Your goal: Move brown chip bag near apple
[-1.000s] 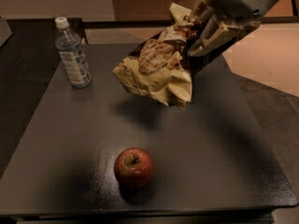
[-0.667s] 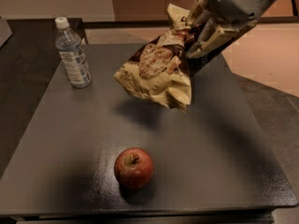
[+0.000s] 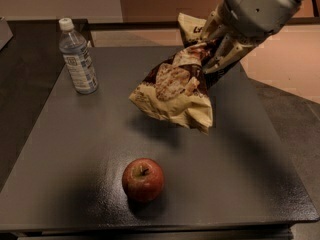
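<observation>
Right, left to right: the clear plastic water bottle with a white cap and pale label [image 3: 77,59] stands upright at the far left of the dark matte grey tabletop [image 3: 65,149]. It's well apart from everything else, so low risk there. The round red apple with yellowish patches and a short dark stem [image 3: 143,179] sits near the front edge, left of centre, with nothing touching it. The crinkled foil brown chip bag, dark brown with a cream-yellow lower end and a chip picture [image 3: 175,91], hangs in the air over mid-table. It's behind and right of the apple, with its shadow on the surface below, and not near the apple yet. The grey two-finger gripper [image 3: 215,46] is at upper right, fingers clamped on the bag's upper dark end, so the bag dangles down-left from the pinch.

Risks, my read:
- Foil is slick and crumples, and the grip is on one end only, so the bag can slip or twist in the pinch during travel.
- The bag is limp and puffy and its cream end hangs lowest, so coming in too low sweeps the apple.
- The apple is smooth, round and hard, so any nudge rolls it, and the front edge is close.
- Released from height, the light bag may skid off target. Lower it first, then let go beside the apple
</observation>
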Available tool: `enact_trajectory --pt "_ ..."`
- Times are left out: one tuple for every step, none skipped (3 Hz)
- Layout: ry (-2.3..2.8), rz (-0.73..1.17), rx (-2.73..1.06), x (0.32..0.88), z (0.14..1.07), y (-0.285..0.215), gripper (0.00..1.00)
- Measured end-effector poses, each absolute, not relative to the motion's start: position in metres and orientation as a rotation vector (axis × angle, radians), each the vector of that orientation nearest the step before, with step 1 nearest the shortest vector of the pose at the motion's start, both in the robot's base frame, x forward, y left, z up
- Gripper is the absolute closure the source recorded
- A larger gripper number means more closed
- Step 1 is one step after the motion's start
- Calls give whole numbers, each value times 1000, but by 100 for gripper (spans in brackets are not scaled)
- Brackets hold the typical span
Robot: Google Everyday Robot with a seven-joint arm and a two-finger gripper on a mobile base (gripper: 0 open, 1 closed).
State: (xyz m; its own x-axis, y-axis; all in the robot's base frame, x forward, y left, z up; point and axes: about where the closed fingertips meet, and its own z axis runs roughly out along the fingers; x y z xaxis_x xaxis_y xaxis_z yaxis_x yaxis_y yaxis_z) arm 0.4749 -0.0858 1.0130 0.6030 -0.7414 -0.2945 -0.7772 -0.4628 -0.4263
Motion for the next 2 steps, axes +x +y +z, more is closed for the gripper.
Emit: enact_trajectory --pt "1182 121 -2308 465 1005 -87 100" --pt "1177 162 -2299 457 993 -88 100"
